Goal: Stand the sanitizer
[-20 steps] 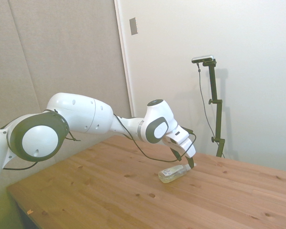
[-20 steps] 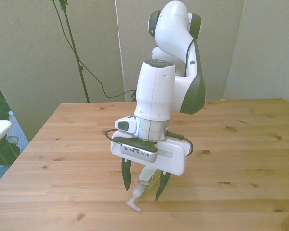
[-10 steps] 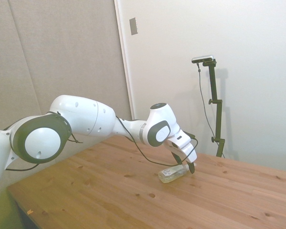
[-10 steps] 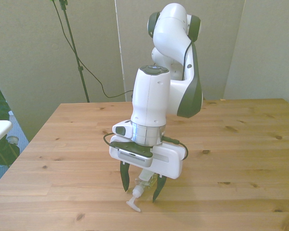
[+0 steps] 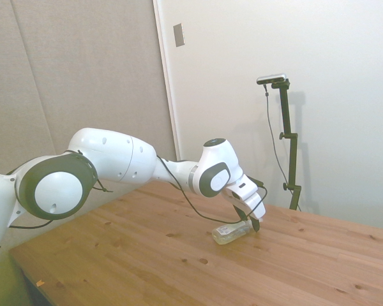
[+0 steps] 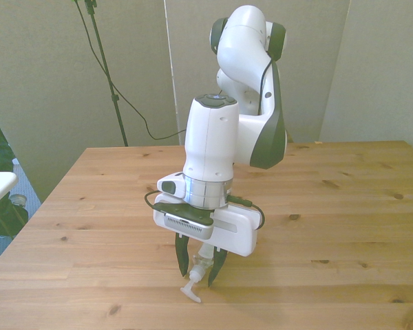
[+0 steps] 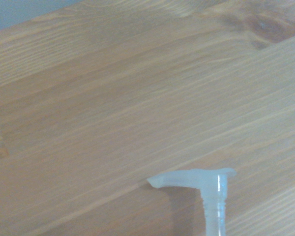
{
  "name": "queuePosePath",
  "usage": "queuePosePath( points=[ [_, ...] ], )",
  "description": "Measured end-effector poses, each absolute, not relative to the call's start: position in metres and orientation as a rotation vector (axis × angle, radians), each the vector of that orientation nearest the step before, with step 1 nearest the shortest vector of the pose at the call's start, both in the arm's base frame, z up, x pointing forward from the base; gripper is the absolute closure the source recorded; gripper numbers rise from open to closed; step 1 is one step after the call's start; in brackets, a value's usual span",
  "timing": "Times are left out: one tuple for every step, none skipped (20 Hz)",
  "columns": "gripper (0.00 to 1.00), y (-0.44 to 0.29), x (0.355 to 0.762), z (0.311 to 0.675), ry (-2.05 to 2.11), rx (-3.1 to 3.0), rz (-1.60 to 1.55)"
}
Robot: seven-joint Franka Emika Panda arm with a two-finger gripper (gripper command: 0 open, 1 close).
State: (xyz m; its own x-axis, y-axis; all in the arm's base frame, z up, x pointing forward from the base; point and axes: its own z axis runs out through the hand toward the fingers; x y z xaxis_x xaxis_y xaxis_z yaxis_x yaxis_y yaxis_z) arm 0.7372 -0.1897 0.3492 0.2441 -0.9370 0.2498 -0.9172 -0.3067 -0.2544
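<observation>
Lying on its side on tabletop (image 6: 344, 227), sanitizer (image 5: 232, 233) sits near tabletop edge closest to front camera, roughly mid-width. Pump nozzle (image 6: 190, 292) points toward that edge; in wrist view nozzle (image 7: 196, 179) shows clear-white against wood grain. Claw (image 6: 197, 273) low over bottle, fingers narrowed around neck just behind pump; whether pads actually pinch neck, cannot tell. In side view claw (image 5: 250, 221) meets nozzle end of bottle; bottle body rests flat on wood.
</observation>
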Motion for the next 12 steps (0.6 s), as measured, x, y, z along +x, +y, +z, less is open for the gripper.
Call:
queuePosePath(
  points=[
    [1.0,-0.19,0.737,0.349,1.818,-2.435,-0.547],
    [1.0,-0.19,0.737,0.349,1.819,-2.436,-0.544],
    [1.0,-0.19,0.737,0.35,1.82,-2.436,-0.542],
    [1.0,-0.19,0.737,0.35,1.822,-2.436,-0.539],
    [1.0,-0.191,0.737,0.35,1.824,-2.436,-0.533],
    [1.0,-0.191,0.736,0.35,1.828,-2.435,-0.527],
    [1.0,-0.192,0.736,0.351,1.831,-2.429,-0.521],
    [1.0,-0.192,0.737,0.352,1.835,-2.421,-0.515],
    [1.0,-0.192,0.737,0.353,1.838,-2.416,-0.511],
    [1.0,-0.193,0.737,0.356,1.839,-2.411,-0.514],
    [1.0,-0.195,0.738,0.36,1.838,-2.405,-0.522],
    [1.0,-0.196,0.738,0.365,1.836,-2.398,-0.537]
  ],
)
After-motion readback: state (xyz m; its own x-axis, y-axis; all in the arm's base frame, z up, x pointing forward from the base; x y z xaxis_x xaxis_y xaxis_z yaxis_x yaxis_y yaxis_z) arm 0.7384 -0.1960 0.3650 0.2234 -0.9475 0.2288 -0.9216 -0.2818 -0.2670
